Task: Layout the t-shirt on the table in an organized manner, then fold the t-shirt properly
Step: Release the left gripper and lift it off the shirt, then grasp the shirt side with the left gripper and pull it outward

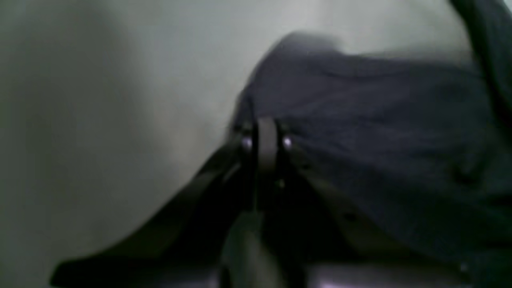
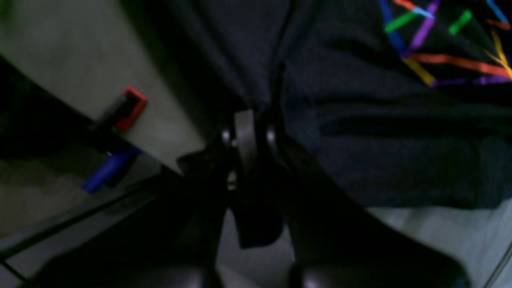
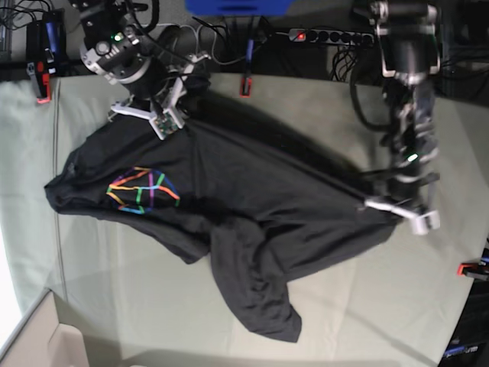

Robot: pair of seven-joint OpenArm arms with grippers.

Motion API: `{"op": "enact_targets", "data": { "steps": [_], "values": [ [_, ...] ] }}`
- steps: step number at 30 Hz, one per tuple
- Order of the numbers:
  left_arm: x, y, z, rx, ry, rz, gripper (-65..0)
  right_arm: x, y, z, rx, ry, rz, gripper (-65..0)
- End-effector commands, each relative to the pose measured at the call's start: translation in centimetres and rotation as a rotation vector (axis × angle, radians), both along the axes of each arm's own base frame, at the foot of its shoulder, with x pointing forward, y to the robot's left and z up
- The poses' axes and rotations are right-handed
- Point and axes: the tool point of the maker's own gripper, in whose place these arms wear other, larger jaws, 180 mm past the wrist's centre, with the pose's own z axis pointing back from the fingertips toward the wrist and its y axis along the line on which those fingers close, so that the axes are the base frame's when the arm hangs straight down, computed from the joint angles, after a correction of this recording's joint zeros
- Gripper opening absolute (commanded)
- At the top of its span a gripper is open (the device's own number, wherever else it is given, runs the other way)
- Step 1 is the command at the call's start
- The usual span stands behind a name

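Closest to the lens in the left wrist view, the left gripper (image 1: 267,138) is seen with its jaws pressed together on an edge of the t-shirt (image 1: 372,132), whose dark cloth spreads to the right of the frame while bare table (image 1: 100,120) fills the left. In the right wrist view the right gripper (image 2: 249,134) is likewise clamped on a bunched fold of the t-shirt (image 2: 360,140), with the coloured line graphic (image 2: 440,48) at the upper right of the frame and a red clamp (image 2: 134,106) at the table edge at centre left.

In the base view the t-shirt (image 3: 252,222) is laid crumpled across the middle of the table (image 3: 359,306), its long axis stretched between the two grips: the right gripper (image 3: 164,115) at the upper left of the frame, the left gripper (image 3: 397,208) at the right. A loose lobe of cloth is left hanging toward the bottom centre. The stretch along this line is judged to be what the coming spreading move depends on.

Both wrist views are blurred, so which hem or sleeve is pinched cannot be told. The shirt's neckline is not made out.
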Motion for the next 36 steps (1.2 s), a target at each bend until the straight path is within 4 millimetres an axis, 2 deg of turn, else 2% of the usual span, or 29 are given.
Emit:
{"op": "enact_targets", "data": {
  "steps": [1,4,7,10,13,16,18,20,22,24,27,29,31,36],
  "values": [
    [-0.2,1.8,2.0,0.025,-0.049,0.034,-65.0,-0.1,-0.1,0.5,0.003,-0.018,0.004,-65.0],
    [-3.3,5.1,3.2,0.047,-0.045,0.115,-65.0,-0.1,-0.2,0.6,-0.001,-0.018,0.006,-65.0],
    [-6.7,8.3,4.1,0.079,-0.033,0.195,-65.0,-1.1,-0.8,0.2,-0.018,0.000,0.018,-65.0],
    [-9.8,10.9,4.0,0.104,-0.010,0.269,-65.0,-2.0,-0.8,-0.2,-0.019,0.022,0.020,-65.0],
    [-11.9,12.7,3.7,0.116,0.010,0.323,-65.0,-3.0,-1.1,-0.6,-0.032,0.043,0.036,-65.0],
    [-12.7,13.1,3.4,0.116,0.021,0.340,-64.7,-3.4,-1.1,-0.7,-0.031,0.051,0.040,-65.0],
    [-12.4,12.8,3.3,0.110,0.020,0.333,-64.5,-3.6,-1.2,-0.8,-0.033,0.055,0.043,-65.0],
    [-11.7,11.2,2.8,0.091,0.023,0.301,-64.3,-3.6,-1.2,-0.8,-0.033,0.055,0.043,-65.0],
    [-10.3,9.5,2.9,0.075,0.007,0.260,-60.7,-3.6,-1.2,-0.8,-0.033,0.055,0.043,-65.0],
    [-8.7,7.4,2.6,0.044,-0.003,0.222,-52.2,-3.6,-1.2,-0.8,-0.033,0.055,0.043,-65.0],
    [-6.8,5.1,2.6,0.003,-0.024,0.189,-35.5,-3.6,-1.2,-0.8,-0.033,0.055,0.043,-65.0],
    [-5.7,3.5,1.8,-0.031,-0.020,0.171,-28.2,-3.6,-1.2,-0.8,-0.033,0.055,0.043,-65.0],
    [-4.3,2.5,1.2,-0.059,-0.013,0.156,-27.0,-3.6,-1.2,-0.8,-0.033,0.055,0.043,-65.0],
    [-1.3,0.3,-2.6,-0.138,0.074,0.125,-27.0,-3.6,-1.3,-0.8,-0.036,0.055,0.040,-65.0]
  ]
}}
